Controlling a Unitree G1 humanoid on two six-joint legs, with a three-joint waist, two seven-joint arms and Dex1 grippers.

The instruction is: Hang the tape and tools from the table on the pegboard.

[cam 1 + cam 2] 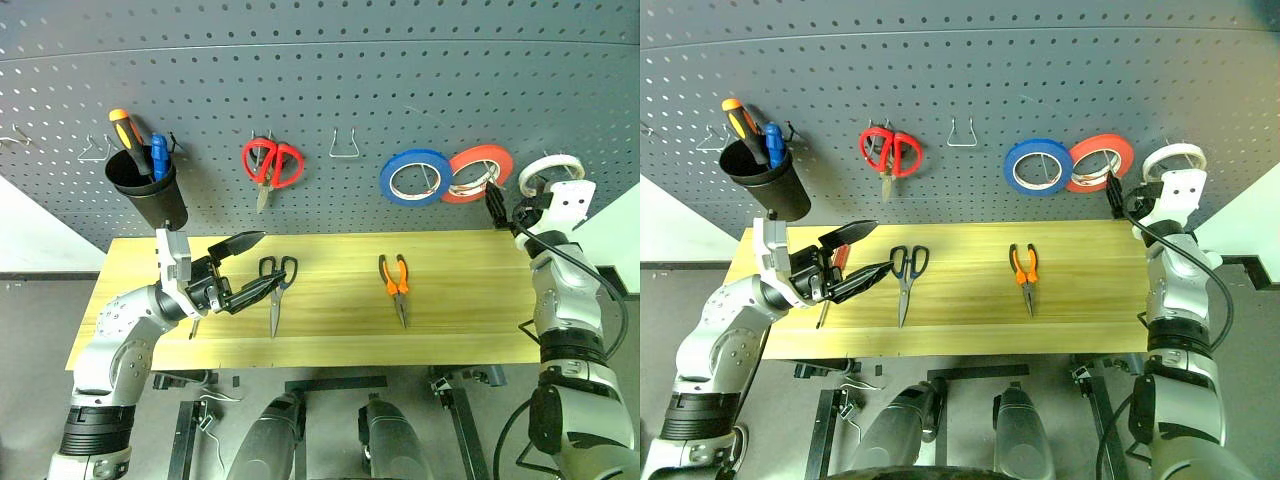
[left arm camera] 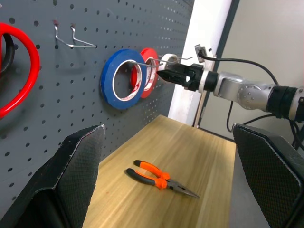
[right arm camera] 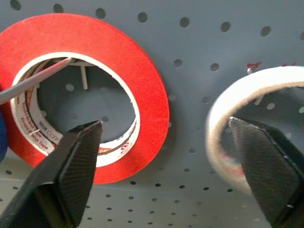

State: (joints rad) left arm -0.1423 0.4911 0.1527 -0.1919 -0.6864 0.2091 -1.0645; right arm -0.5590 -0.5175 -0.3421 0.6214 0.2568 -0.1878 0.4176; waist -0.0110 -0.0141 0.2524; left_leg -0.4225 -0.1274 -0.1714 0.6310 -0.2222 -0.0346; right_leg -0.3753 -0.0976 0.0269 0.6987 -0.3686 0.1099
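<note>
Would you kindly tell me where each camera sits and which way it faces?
Head pair: look forward and down at pegboard and table; both arms show.
Left wrist: looks along the open left gripper over pliers to the right gripper.
Right wrist: faces the pegboard between red roll and tape, fingers open.
Shared: pegboard, red roll, tape.

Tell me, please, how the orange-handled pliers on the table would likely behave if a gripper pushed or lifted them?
The pliers lie flat on the table, so they should slide, not roll. The steel jaws probably make them nose-heavy. The two handles stand slightly apart, so they may pivot when squeezed.
</note>
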